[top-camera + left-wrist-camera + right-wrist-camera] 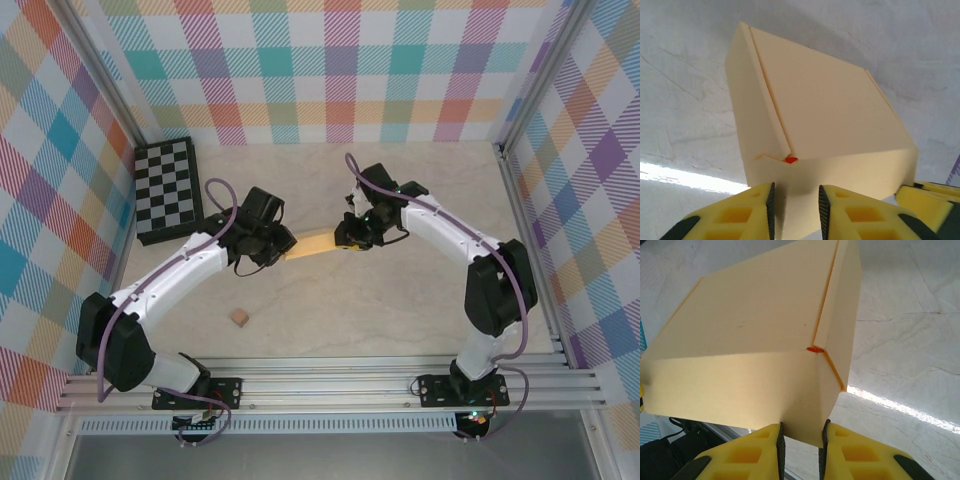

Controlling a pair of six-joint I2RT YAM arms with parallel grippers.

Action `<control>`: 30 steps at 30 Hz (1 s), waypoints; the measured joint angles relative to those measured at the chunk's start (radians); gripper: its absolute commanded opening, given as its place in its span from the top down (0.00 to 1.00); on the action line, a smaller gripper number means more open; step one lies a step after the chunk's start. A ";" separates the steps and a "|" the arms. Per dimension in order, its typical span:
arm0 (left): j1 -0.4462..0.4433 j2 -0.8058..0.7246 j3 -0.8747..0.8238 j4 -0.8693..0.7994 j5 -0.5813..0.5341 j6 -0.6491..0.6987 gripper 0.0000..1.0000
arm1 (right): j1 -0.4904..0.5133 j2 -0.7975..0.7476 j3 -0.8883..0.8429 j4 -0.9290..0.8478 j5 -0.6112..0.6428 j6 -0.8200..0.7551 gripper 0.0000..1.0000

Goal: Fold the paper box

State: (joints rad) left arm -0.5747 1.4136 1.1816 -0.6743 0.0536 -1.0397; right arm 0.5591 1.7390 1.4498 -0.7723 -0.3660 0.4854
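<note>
Currently I judge the paper box (315, 245) nearly finished: walls up, top panel down, with one side seam apparently left to seat. It is held over the middle of the counter (400, 320), the left pincer (796, 212) and right pincer (802, 450) each closed narrowly onto an opposite end wall.

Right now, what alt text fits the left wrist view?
A folded yellow-orange paper box, its near edge pinched between the yellow fingers of the left tool, with a pale marbled table behind it. A red speck shows at one seam.
</note>
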 measured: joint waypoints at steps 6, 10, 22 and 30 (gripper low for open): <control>0.000 -0.002 -0.002 0.038 -0.009 0.039 0.72 | 0.021 -0.093 0.000 0.038 0.017 0.002 0.75; -0.035 -0.016 -0.021 0.179 0.035 0.039 0.72 | 0.085 -0.099 -0.006 0.100 -0.022 0.000 0.75; -0.062 -0.166 -0.220 0.192 -0.069 0.041 0.54 | 0.051 -0.256 -0.294 0.158 0.128 -0.011 0.54; -0.062 -0.108 -0.206 0.261 -0.058 0.030 0.28 | -0.106 -0.198 -0.045 0.149 0.174 -0.171 0.44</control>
State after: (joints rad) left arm -0.6365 1.3060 0.9756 -0.4133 -0.0040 -1.0100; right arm 0.4530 1.5410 1.4044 -0.6235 -0.1921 0.3145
